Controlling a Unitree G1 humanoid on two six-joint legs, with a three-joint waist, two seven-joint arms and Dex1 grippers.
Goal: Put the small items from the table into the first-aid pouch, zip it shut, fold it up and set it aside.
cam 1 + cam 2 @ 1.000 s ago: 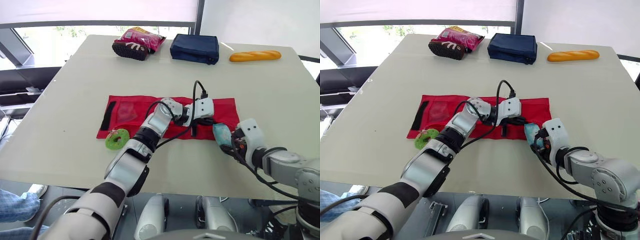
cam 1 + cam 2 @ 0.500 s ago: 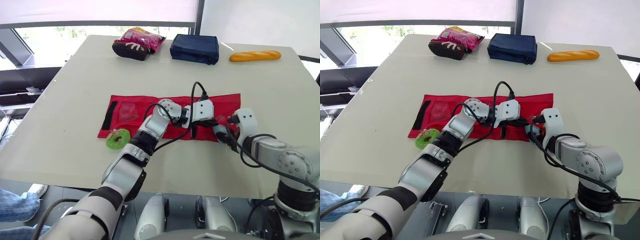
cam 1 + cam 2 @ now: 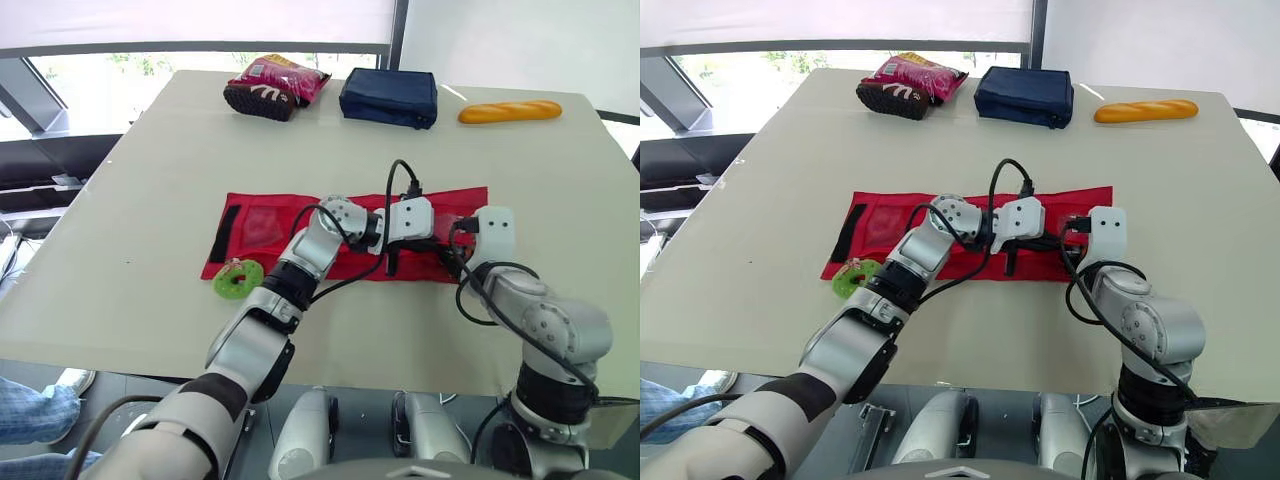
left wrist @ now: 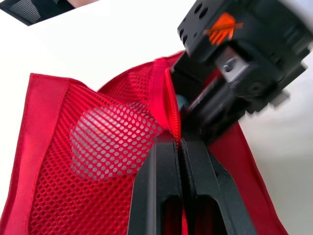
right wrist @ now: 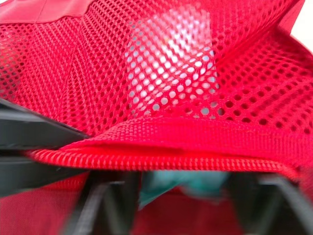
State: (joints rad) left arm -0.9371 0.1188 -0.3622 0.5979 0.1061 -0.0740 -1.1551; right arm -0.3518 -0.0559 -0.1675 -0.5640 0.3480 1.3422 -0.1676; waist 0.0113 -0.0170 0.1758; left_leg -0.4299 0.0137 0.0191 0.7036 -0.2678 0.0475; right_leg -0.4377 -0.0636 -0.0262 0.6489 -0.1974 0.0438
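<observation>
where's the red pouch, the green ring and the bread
red pouch (image 3: 272, 206): left eye view, fabric on its left part
green ring (image 3: 240, 292): left eye view, its near rim
bread (image 3: 510, 111): left eye view, middle of the loaf

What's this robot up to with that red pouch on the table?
It is packing a red first-aid pouch that lies unfolded on the table. The left tool pinches the rim of a mesh pocket and holds it open, while the right tool pushes a teal packet in under that rim. A green ring lies on the table beside the pouch's left end, not yet packed. The pouch is not yet zipped or folded.
</observation>
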